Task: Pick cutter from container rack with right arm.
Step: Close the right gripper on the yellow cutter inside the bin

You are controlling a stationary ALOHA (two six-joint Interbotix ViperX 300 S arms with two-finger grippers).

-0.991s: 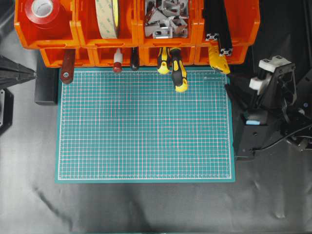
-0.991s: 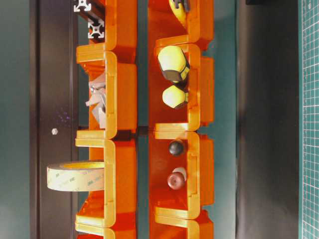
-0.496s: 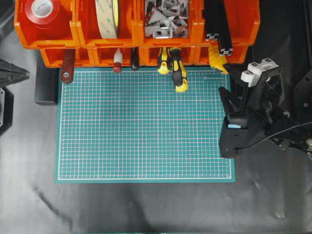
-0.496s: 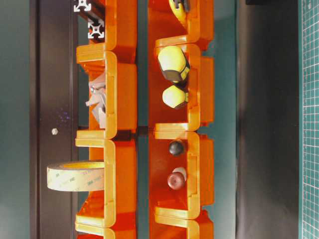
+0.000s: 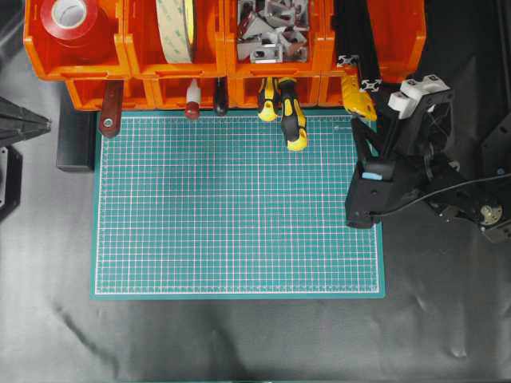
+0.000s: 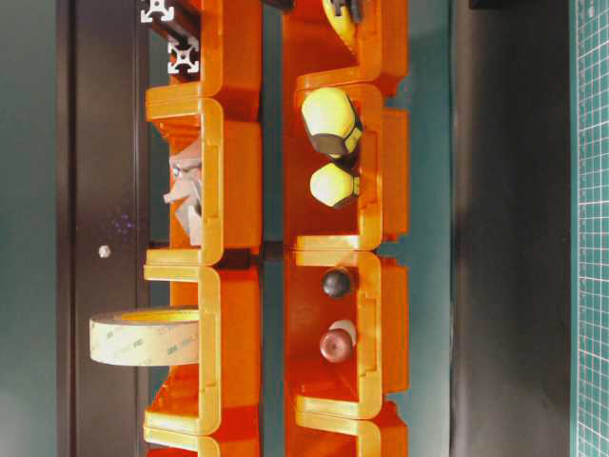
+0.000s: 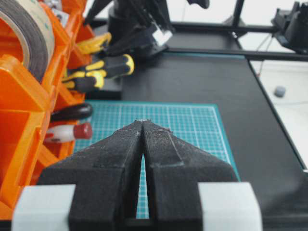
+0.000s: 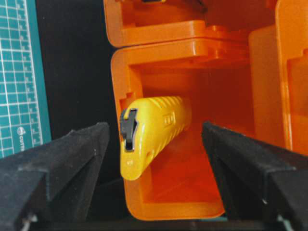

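The yellow cutter sticks out of the lower right bin of the orange container rack, its tip over the green mat's far right corner. In the right wrist view the cutter lies tilted in the bin, with its ribbed side and dark slider facing me. My right gripper is open and empty just in front of that bin. Its fingers stand either side of the cutter's protruding end without touching it. My left gripper is shut and empty, at the left edge of the overhead view.
Two yellow-and-black screwdrivers and red- and black-handled tools hang out of the lower bins. Black aluminium profiles lie in the upper bin right above the cutter. Tape rolls and metal brackets fill other upper bins. The green mat lies below.
My right arm has swung left and toward the rack, bringing its open gripper in front of the cutter's bin. The left arm has barely moved.
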